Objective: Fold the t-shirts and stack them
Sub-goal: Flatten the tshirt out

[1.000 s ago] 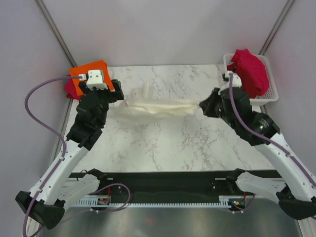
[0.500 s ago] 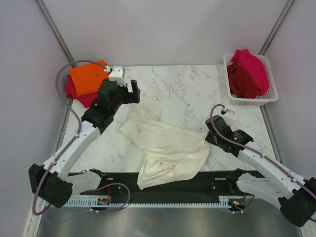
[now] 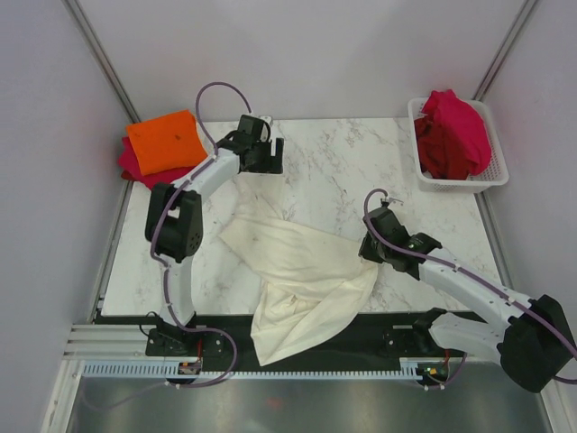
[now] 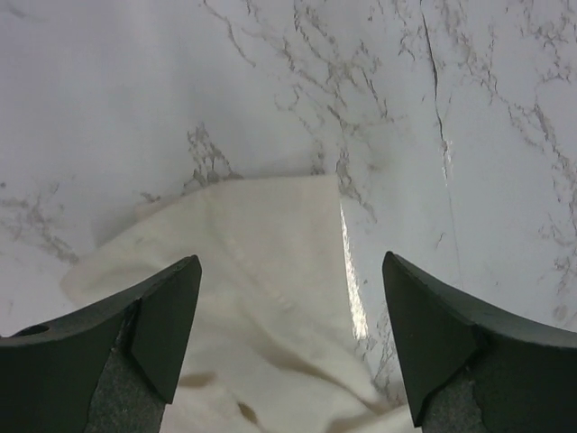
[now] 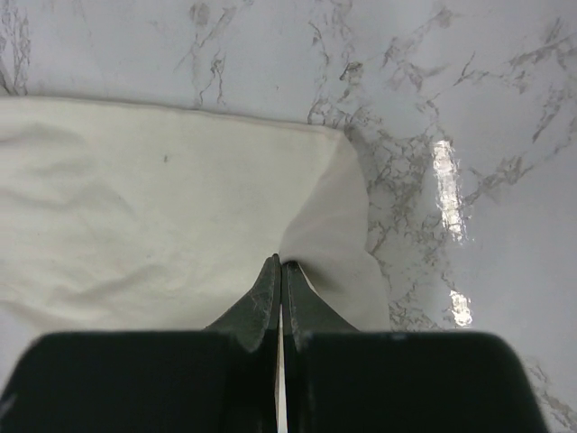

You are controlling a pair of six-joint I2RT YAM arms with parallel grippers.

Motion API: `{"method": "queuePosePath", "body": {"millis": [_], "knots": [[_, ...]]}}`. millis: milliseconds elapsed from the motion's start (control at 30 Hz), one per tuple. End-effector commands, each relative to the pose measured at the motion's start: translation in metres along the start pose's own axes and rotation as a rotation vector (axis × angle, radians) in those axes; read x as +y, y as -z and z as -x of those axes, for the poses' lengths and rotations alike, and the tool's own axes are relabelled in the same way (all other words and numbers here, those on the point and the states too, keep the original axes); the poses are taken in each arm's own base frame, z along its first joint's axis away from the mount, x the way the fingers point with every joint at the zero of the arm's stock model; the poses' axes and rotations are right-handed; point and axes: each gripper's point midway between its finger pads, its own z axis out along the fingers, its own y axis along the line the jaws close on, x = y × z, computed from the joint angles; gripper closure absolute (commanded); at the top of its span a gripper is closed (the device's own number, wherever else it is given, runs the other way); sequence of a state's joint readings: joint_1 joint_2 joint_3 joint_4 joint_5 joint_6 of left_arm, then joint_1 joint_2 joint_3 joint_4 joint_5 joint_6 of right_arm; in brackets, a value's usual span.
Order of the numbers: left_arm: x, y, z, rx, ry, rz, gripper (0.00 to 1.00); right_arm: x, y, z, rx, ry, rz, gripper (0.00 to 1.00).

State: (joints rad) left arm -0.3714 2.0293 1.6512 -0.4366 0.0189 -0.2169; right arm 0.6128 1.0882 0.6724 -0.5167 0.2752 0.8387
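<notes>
Reaching lower than before, left gripper (image 4: 290,262) hangs wide open above the far corner of the cream-white t-shirt (image 3: 297,262) sprawled on the table (image 3: 361,153), right gripper (image 5: 279,263) clamping its right edge.

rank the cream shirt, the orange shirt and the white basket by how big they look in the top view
1. cream t-shirt, spread out, by far largest
2. white basket
3. folded orange t-shirt, about half the size of the basket
</notes>
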Motion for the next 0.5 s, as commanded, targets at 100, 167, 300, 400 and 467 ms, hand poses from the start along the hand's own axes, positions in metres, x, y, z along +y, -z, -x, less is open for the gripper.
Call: {"method": "queuePosePath", "body": {"millis": [100,167,300,400,467], "knots": [[-0.020,-0.029,-0.001,0.097,0.005,-0.130,0.13,0.011,-0.010,-0.004,0.009,0.031,0.072,1.00],[-0.027,-0.033,-0.007,0.107,-0.014,-0.118,0.12,0.009,-0.014,-0.007,0.020,0.037,0.067,1.00],[-0.027,-0.044,-0.017,0.123,-0.056,-0.050,0.12,0.007,-0.022,-0.013,0.048,0.053,0.070,1.00],[-0.025,-0.053,-0.026,0.148,-0.066,-0.021,0.14,0.005,-0.024,-0.014,0.056,0.064,0.068,1.00],[-0.024,-0.061,-0.036,0.178,-0.082,0.006,0.15,0.001,-0.025,-0.013,0.053,0.059,0.062,1.00]]}}
